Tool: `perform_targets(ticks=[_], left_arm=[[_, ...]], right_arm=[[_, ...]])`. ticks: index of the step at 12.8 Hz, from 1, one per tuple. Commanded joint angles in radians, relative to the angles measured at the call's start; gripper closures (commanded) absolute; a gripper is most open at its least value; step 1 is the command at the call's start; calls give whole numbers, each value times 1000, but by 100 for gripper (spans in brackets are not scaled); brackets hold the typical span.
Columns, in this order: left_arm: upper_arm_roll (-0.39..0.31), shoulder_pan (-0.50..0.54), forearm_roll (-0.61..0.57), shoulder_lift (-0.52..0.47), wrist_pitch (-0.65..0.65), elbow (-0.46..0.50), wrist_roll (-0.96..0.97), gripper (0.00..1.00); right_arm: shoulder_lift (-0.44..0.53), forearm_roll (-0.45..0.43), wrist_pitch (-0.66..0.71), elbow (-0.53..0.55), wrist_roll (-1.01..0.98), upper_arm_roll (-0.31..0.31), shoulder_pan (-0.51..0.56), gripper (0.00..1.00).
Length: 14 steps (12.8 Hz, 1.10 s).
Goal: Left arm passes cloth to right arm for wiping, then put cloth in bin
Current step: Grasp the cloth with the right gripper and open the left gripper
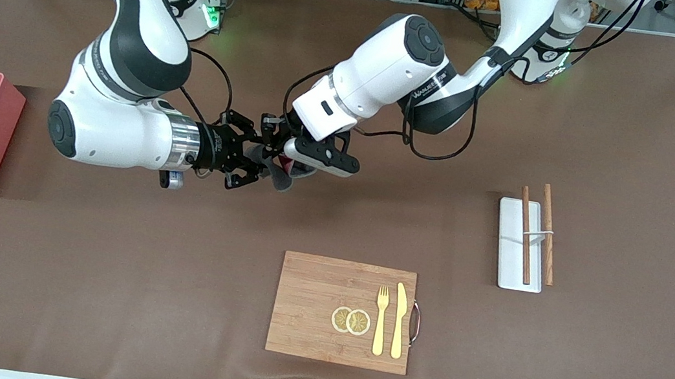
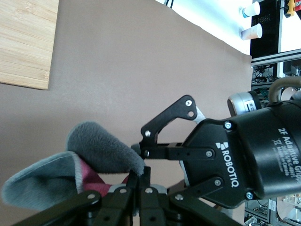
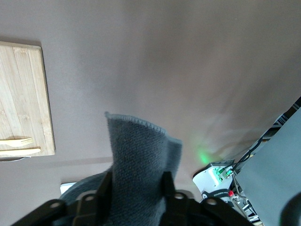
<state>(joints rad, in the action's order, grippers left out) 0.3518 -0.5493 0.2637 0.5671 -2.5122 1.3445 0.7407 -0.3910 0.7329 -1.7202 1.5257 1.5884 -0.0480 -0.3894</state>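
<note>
The dark grey cloth (image 1: 279,174) hangs in the air between both grippers, over the middle of the table. My left gripper (image 1: 273,150) is shut on one edge of the cloth (image 2: 101,148); in the left wrist view its fingertips (image 2: 145,172) pinch the fabric, and a red inner side shows. My right gripper (image 1: 252,157) meets it from the right arm's end. In the right wrist view the cloth (image 3: 138,150) fills the gap of the right gripper (image 3: 134,181), with a finger against each side. The pink bin (image 1: 4,139) stands at the right arm's end of the table.
A wooden board (image 1: 316,304) with a fork (image 1: 381,319), a knife (image 1: 400,320) and two lemon slices (image 1: 350,320) lies near the front camera. A white tray (image 1: 509,245) with two chopsticks (image 1: 526,235) lies toward the left arm's end.
</note>
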Motion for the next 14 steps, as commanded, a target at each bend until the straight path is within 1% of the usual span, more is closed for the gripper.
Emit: perform_targets(ticks=[1,2,3,4,5,7,8,9,10,11,12,13,14], left_arm=[[-2,-4,17,-4,-16,-1,5,100],[-2,-4,16,-6,-16,-1,6,100],[-2,-1,12,-6,-16,-1,5,64],[-7,-1,0,-7,-16,-1,2,8],[-10,-3,-9,-13,-16,1,2,0],[-11,15,-18,-32,-14,15,-3,0],[-13,31,-18,-41,-11,18,-3,0],[-13,54,-18,-47,-2,22,-4,0],[-13,83,-18,-59,16,31,-4,0],[-14,118,-20,-78,56,39,-6,0],[-14,158,-20,-93,120,42,-26,0],[-14,205,-20,-114,198,41,-65,0],[-13,262,-20,-134,276,41,-125,0]], right_arm=[[-12,25,1,-24,-10,-6,-2,100],[-12,25,2,-22,-27,-6,0,100],[-12,25,4,-22,-28,-6,3,100],[-12,23,8,-24,-30,-6,7,100],[-12,14,10,-24,-33,-7,6,100],[-12,-48,11,-19,-176,-7,3,100],[-12,-56,10,-15,-239,-9,7,100],[-17,-87,10,-1,-310,-9,4,100],[-17,-177,-4,31,-403,-9,-6,100],[-19,-258,-40,57,-457,-9,-14,100],[-19,-286,-89,95,-484,-9,-13,100],[-19,-290,-167,153,-537,-9,-14,100],[-19,-293,-273,219,-586,-9,-20,100]])
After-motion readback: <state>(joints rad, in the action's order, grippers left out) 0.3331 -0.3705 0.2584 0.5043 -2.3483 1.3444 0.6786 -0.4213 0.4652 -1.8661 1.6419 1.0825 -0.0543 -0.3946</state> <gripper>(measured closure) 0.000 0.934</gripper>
